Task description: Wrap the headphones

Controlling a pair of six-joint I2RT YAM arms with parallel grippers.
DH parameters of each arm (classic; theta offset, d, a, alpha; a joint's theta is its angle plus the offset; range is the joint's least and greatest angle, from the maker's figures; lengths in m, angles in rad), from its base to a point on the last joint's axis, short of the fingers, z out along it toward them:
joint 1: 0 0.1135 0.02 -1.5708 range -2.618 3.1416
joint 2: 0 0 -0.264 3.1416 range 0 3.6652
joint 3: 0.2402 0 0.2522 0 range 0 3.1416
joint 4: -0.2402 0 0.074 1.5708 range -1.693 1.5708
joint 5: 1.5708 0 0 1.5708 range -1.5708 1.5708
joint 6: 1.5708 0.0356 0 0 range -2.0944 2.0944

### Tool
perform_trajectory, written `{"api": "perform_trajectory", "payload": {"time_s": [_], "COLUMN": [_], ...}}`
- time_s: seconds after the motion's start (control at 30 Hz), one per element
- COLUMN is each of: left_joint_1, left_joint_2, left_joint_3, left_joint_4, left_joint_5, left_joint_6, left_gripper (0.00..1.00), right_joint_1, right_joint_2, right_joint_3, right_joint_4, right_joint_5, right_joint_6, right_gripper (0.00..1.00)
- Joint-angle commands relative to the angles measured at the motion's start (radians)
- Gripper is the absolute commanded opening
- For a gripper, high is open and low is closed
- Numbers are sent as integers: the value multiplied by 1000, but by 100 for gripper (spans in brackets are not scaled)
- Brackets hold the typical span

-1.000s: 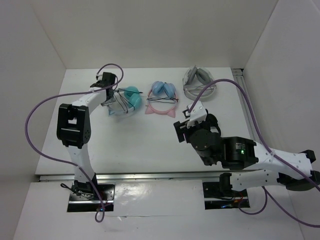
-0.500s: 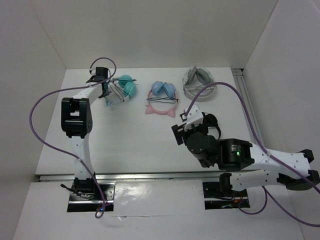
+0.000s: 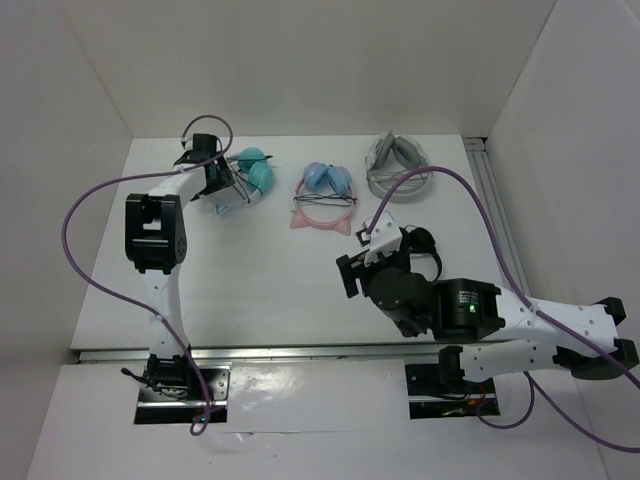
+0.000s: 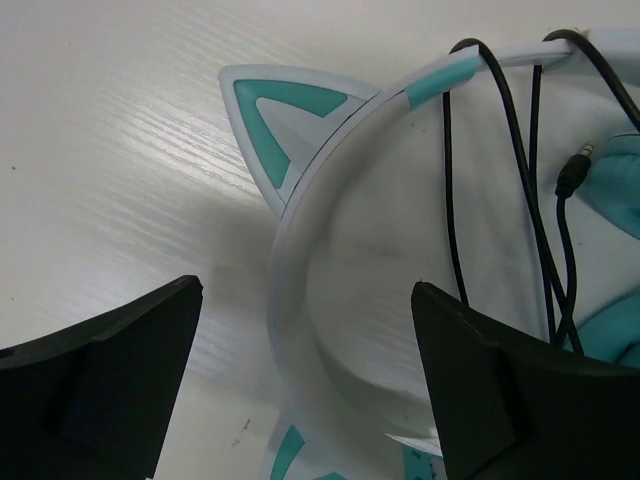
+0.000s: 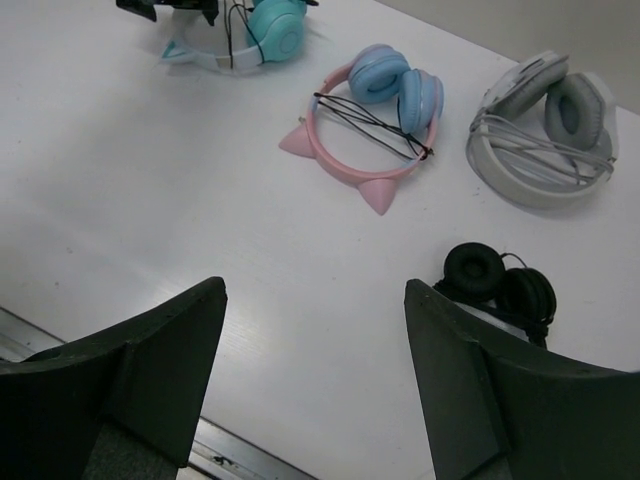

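The teal headphones (image 3: 256, 172) lie flat at the back left of the table, cups to the right. Their pale headband (image 4: 296, 215) carries a cat ear (image 4: 272, 118). The thin black cable (image 4: 452, 200) is looped over the band, and its plug (image 4: 571, 176) lies loose near a teal cup (image 4: 618, 168). My left gripper (image 3: 208, 166) hovers over the headband, open wide (image 4: 308, 290), the band running between the jaws without touching them. My right gripper (image 5: 312, 290) is open over bare table near the front middle (image 3: 350, 266), holding nothing. The headphones (image 5: 272, 28) sit far up-left in its view.
Pink cat-ear headphones (image 3: 322, 194) with light blue cups lie in the back middle, and grey-white headphones (image 3: 397, 166) at the back right. Small black headphones (image 5: 500, 282) lie beside my right arm. White walls enclose the table; a metal rail (image 5: 225, 452) runs along the front edge.
My left gripper carried the teal headphones a little back and left, then opened off the headband. My right arm drifted slightly forward and left, its jaws a bit wider.
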Motion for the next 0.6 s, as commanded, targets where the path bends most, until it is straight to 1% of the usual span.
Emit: {"api": "perform_trajectory", "payload": {"time_s": [0.0,0.17,0.2,0.23,0.27,0.3,0.33,0.4,0.43,0.47,0.5,0.53,0.57], "left_joint_1": [14,14,14,23,23,23,32,32,32,32,32,3,-12], "left_joint_2": [-69,-227,-297,-334,-370,-444,-489,-596,-718,-779,-842,-973,-1049], "left_joint_3": [16,5,5,5,-4,-4,-13,-76,-100,-117,-151,-192,-193], "left_joint_4": [-6,-26,-26,-38,-48,-57,-66,-66,-80,-98,-151,-188,-210], "left_joint_5": [21,0,-12,-25,-25,-25,-34,-34,-23,-2,54,78,108], "left_joint_6": [-25,-68,-79,-79,-79,-89,-100,-112,-126,-126,-126,-126,-126], "left_gripper": [100,100,100,100,100,100,100,100,100,100,100,100,100], "right_joint_1": [8,8,8,17,17,17,17,17,17,17,26,27,27], "right_joint_2": [-8,-8,-8,-8,-8,-8,-8,-8,-19,-30,-30,-39,-39], "right_joint_3": [29,29,40,40,40,40,51,51,60,60,75,84,85], "right_joint_4": [7,6,15,16,28,28,42,42,42,20,-7,-70,-70], "right_joint_5": [-15,-26,-35,-35,-35,-44,-44,-54,-54,-54,-29,-20,-20], "right_joint_6": [47,38,29,29,20,20,20,29,46,66,131,164,196], "right_gripper": [80,81,81,88,88,98,100,100,100,100,100,100,100]}}
